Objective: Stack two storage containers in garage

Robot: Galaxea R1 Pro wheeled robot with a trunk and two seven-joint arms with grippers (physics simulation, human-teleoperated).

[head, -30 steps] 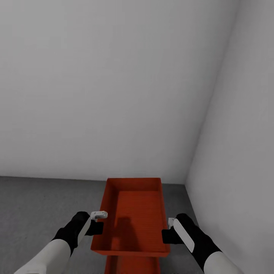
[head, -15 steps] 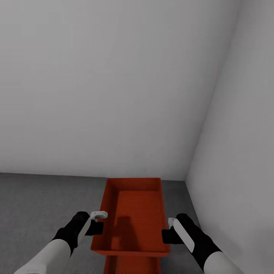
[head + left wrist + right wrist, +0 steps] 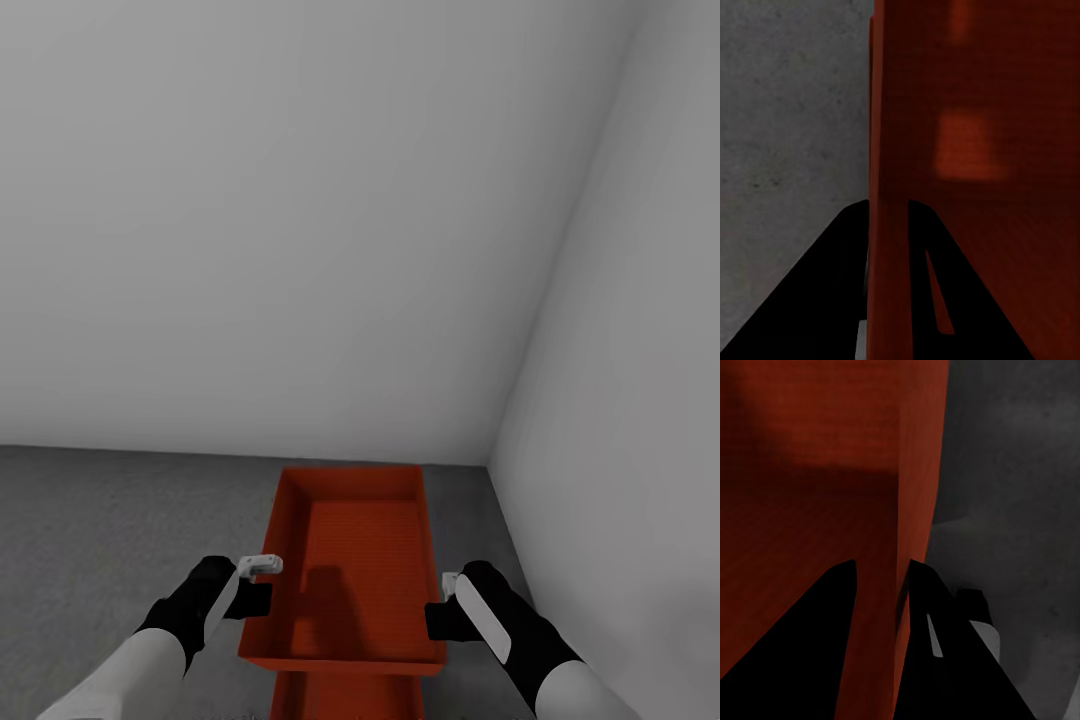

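In the head view a red-orange storage container is held level between both arms, open side up and empty. My left gripper is shut on its left wall and my right gripper on its right wall. Each wrist view shows two black fingers straddling a thin red wall: left gripper on the container, right gripper on the container. Part of the second storage container shows directly below the held one at the picture's lower edge. Dark grey speckled garage floor lies beneath.
A plain pale wall stands straight ahead and a second pale wall closes in on the right, meeting in a corner just beyond the containers. Open concrete floor stretches to the left.
The whole head view has shifted: the line where floor meets wall sits higher and more floor shows. Both grippers and the held container keep the same place in the picture.
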